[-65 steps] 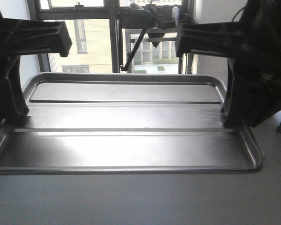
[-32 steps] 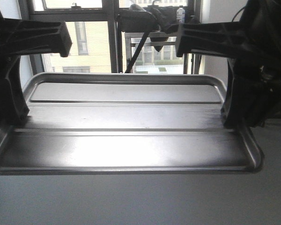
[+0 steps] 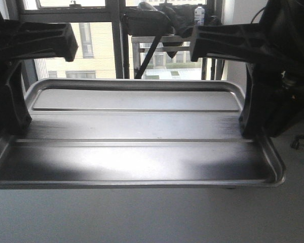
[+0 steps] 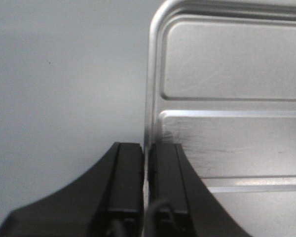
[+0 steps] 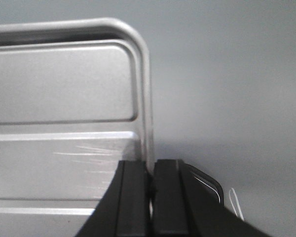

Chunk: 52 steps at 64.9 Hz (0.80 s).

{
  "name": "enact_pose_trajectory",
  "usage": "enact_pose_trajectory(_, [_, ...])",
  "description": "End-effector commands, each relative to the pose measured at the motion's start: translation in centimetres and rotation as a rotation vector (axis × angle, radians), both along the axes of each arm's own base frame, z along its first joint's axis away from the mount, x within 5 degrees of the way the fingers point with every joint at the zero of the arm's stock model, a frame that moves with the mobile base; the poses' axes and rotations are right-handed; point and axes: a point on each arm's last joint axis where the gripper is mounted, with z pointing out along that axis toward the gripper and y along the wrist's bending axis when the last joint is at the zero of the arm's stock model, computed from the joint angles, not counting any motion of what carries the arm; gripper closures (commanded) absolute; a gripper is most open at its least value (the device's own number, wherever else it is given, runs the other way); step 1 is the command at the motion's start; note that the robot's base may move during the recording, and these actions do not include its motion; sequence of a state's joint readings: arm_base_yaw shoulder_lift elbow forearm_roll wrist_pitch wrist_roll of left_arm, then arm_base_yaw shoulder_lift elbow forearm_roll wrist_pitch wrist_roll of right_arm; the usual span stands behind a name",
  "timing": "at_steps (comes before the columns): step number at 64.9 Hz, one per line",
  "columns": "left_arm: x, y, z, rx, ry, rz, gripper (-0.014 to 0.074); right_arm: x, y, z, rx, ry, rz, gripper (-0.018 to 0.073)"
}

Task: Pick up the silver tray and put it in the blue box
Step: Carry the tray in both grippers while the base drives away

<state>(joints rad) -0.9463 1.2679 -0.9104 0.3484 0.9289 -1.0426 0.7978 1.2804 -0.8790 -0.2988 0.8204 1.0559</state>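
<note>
Nearest the front camera, a plain grey surface (image 3: 152,217) fills the bottom of the view. Just beyond it the silver tray (image 3: 142,126) spans almost the full width, level, its long near rim facing the camera and two long ridges running across its shiny panel. Whether it rests on the surface or hangs just above it cannot be told.

At the tray's left end, the left gripper (image 3: 12,129) is pinched onto the rim. The left wrist view shows its two black fingers (image 4: 126,168) nearly together, with the thin edge of the tray (image 4: 227,64) clamped between them. At the right end, the right gripper (image 3: 251,126) grips the same way. Its wrist view shows the fingers (image 5: 133,187) closed tight on the rim of the tray (image 5: 59,84).

Behind the tray stands a large window (image 3: 91,45) with dark frames, and a small bottle (image 3: 200,11) sits high up.

Compared with a second ago, the tray and both grippers sit at the same spot in the view. The window frames have slid left and the bottle right.
</note>
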Motion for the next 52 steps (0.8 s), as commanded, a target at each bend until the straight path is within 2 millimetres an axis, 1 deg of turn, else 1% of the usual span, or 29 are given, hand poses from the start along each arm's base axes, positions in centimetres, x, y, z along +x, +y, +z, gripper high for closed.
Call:
enact_pose_trajectory(1, [0.04, 0.54, 1.14, 0.019, -0.045, 0.009, 0.0605, 0.25, -0.73, 1.52, -0.028, -0.068, -0.001, 0.0508])
enact_pose_trajectory(52, [0.04, 0.54, 1.14, 0.019, -0.045, 0.009, 0.0605, 0.25, -0.73, 1.52, -0.028, -0.068, -0.001, 0.0508])
